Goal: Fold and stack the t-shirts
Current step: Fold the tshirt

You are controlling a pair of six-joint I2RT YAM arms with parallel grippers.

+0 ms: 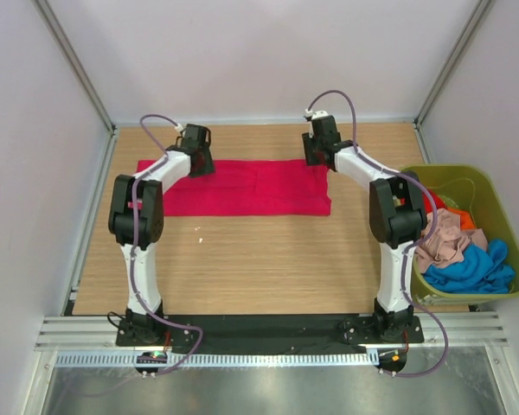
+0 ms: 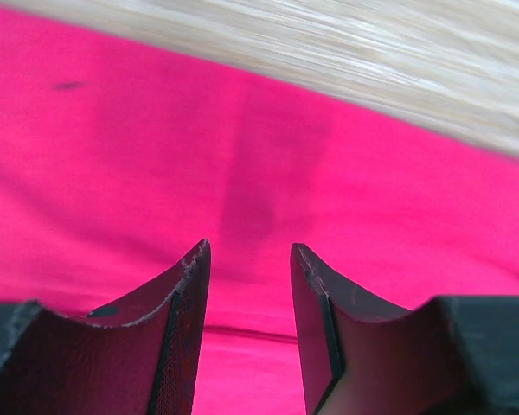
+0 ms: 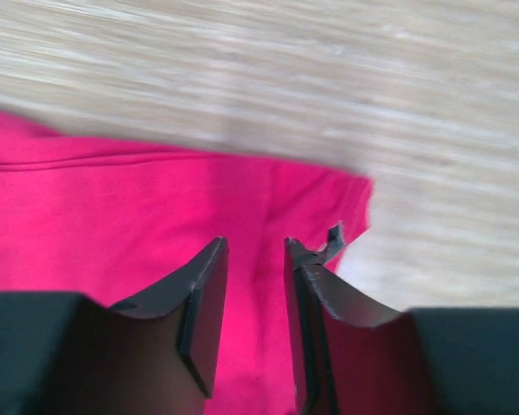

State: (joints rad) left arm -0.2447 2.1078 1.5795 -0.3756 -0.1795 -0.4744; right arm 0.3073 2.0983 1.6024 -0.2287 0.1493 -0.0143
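Four t-shirts, beige-pink (image 1: 445, 238), blue (image 1: 471, 268), orange and red (image 1: 433, 205), lie crumpled in the olive tub (image 1: 489, 186) on the right. The right arm hides most of the red one. The crimson t-shirt (image 1: 259, 186) lies flat on the worktop (image 1: 268, 259) beneath the left end effector (image 2: 249, 259) and right end effector (image 3: 255, 251), both released and empty.

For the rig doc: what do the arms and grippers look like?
White links, black joints and bases on the left arm and right arm, a mauve cable looping along each. Black left gripper and right gripper, two tapered fingers each.
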